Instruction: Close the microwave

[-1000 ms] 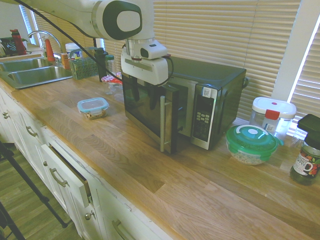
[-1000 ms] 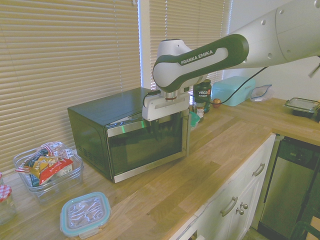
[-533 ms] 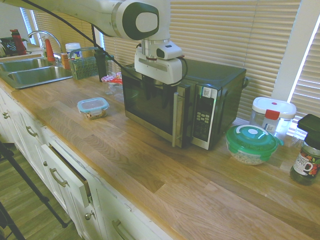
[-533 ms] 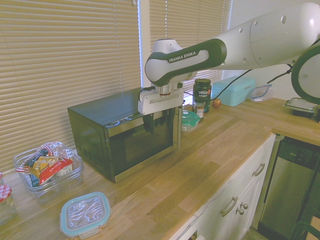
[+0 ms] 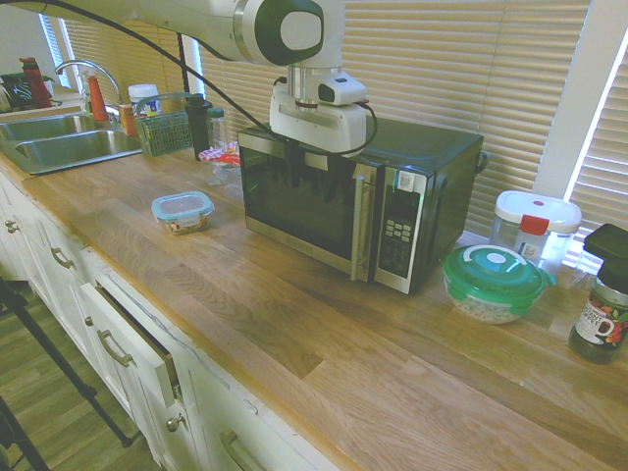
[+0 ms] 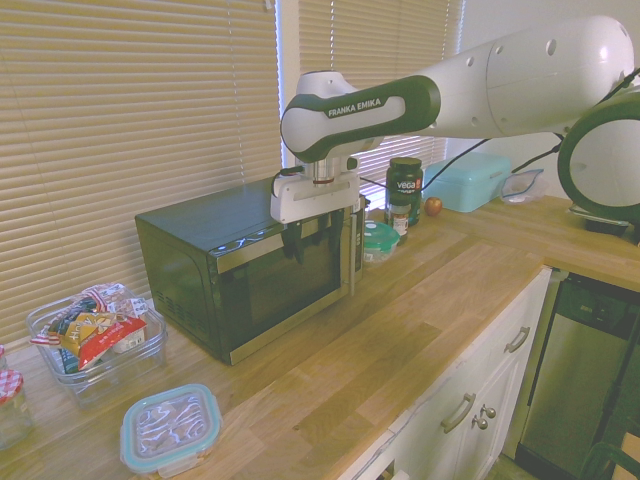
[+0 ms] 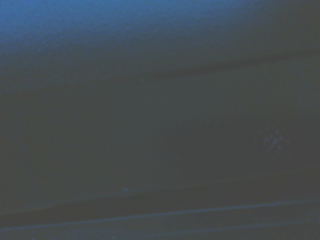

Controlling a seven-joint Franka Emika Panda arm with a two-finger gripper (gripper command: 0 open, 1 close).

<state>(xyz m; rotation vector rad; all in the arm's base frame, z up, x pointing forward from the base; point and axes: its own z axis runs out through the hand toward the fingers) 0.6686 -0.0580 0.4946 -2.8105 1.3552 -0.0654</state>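
Evidently the arm is working on the last of the closing: the jaws (image 6: 318,246) are hanging spread and empty just in front of the microwave (image 5: 324,196), whose door (image 5: 299,211) is looking nearly or fully flush. The next move is probably calling for a firm push beside the handle (image 5: 359,228). Whether the fingertips are touching the dark glass is staying unclear; the wrist view is showing only murk.

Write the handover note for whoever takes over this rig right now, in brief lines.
Gripper: fingers apart, empty, in front of the glass door at the upper part.
Microwave: on the wooden counter, by the window blinds.
Done: door looks nearly or fully shut, close to flush.
Left: check that it has latched, perhaps press lightly, then back the arm away.
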